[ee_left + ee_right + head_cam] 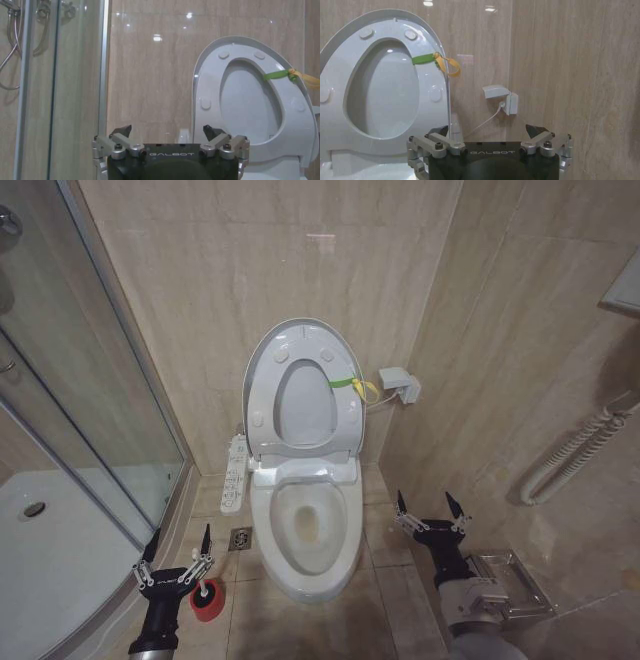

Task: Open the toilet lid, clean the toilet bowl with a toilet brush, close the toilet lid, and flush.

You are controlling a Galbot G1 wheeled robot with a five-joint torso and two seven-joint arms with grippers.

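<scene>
Left gripper [178,551] and right gripper [428,506] hovering wide open, empty, flanking the stained white ceramic toilet bowl [308,525]. Head view showing red brush holder [208,601]; wrist views showing raised white oval toilet lid [250,105].

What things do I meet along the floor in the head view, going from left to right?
Shower tray → left gripper → red brush holder → floor drain → toilet bowl → right gripper → metal rack.
</scene>
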